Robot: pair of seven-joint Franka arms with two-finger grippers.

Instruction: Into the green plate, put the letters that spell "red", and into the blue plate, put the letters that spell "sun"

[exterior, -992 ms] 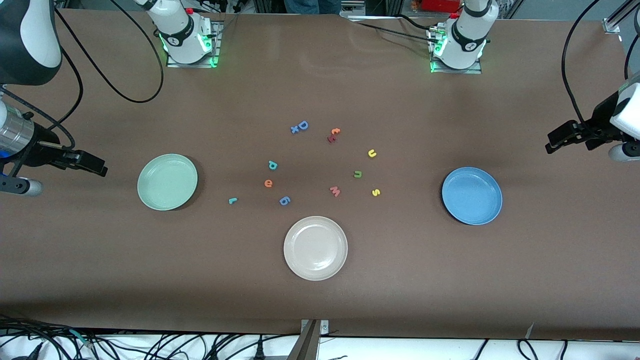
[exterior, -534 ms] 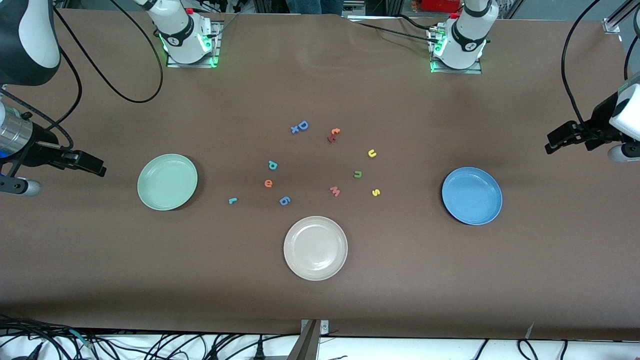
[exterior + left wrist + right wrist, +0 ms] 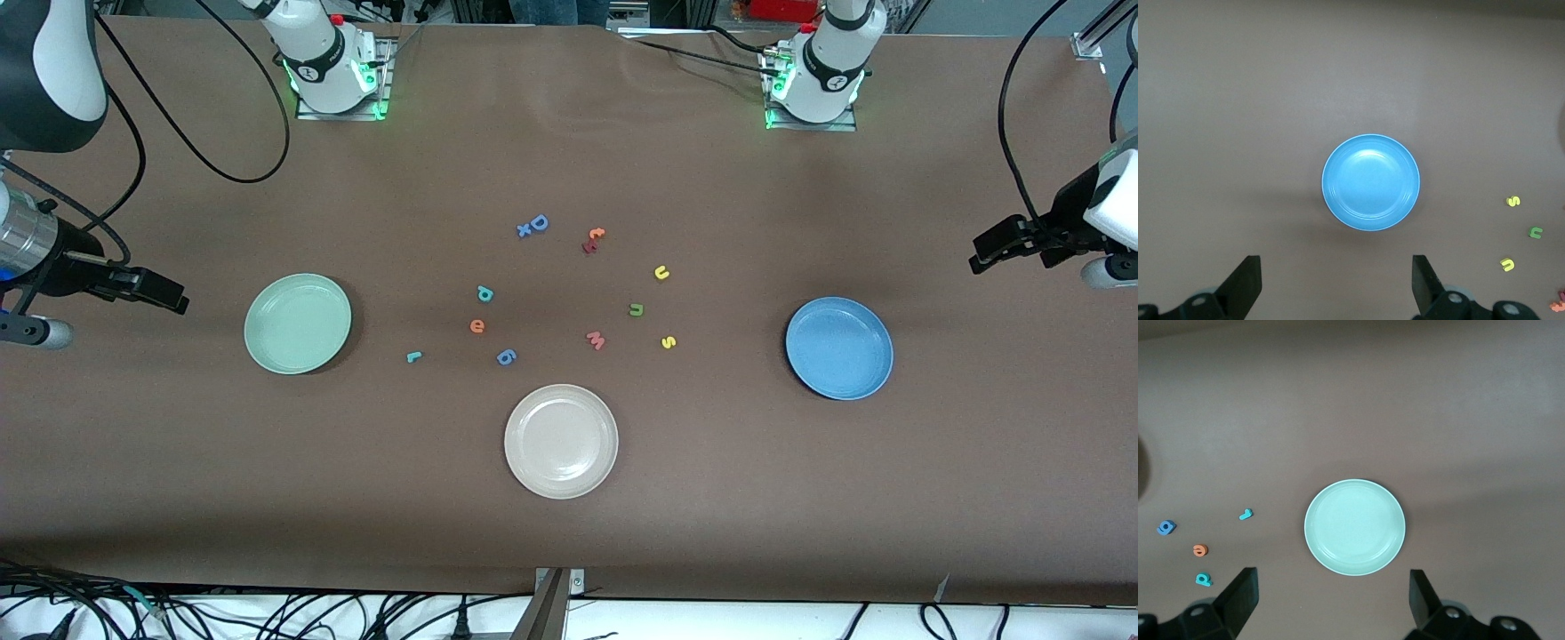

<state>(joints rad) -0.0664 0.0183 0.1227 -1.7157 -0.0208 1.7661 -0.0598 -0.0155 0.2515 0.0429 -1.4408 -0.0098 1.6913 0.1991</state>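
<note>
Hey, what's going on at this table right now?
Nothing is being handled yet. The left gripper hangs open over the table near the blue plate, and the right gripper hangs open near the green plate. Both plates hold nothing. The teal r, orange e, teal d, yellow s, yellow u and green n all lie on the table between the plates.

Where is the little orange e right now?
The orange e lies on the table among loose letters, between the teal d and blue 6.

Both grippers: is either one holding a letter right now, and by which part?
Nothing is held. The left gripper and right gripper are open and empty.
</note>
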